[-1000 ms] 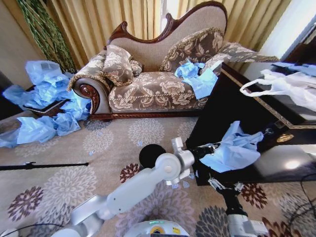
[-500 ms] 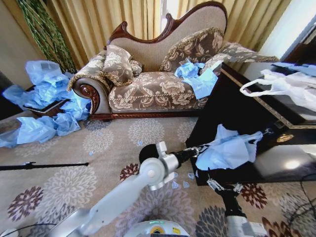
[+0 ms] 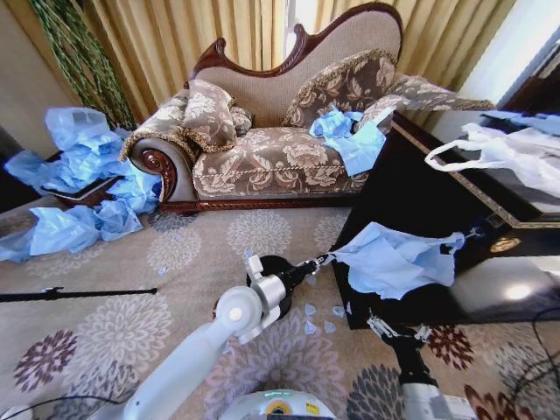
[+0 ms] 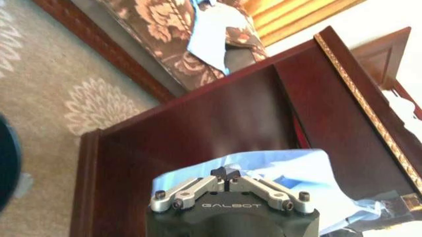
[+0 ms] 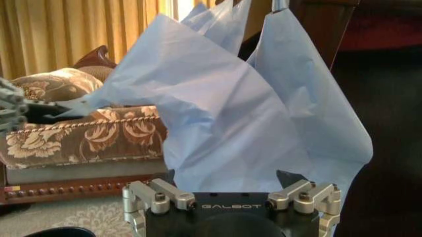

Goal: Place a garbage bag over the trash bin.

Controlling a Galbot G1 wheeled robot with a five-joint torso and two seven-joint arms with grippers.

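The light-blue garbage bag (image 3: 394, 261) hangs spread out in front of the dark table's side. My left gripper (image 3: 320, 260) is shut on the bag's near corner (image 4: 226, 173), just right of the trash bin (image 3: 265, 265). The bin is a small black cylinder on the carpet, partly covered by my left wrist. Below the bag, my right gripper (image 3: 398, 329) points up with its fingers spread wide. In the right wrist view the garbage bag (image 5: 224, 113) hangs above the open fingers (image 5: 153, 196) without being pinched.
The dark wooden table (image 3: 411, 188) fills the right side and carries a white plastic bag with loop handles (image 3: 499, 150). A patterned sofa (image 3: 280, 144) stands behind. Heaps of blue bags (image 3: 74, 175) lie at left, and a black rod (image 3: 79, 295) lies on the carpet.
My left gripper has drawn the bag's corner left and down toward the bin, stretching the bunched bag flat. The right arm has stayed in place.
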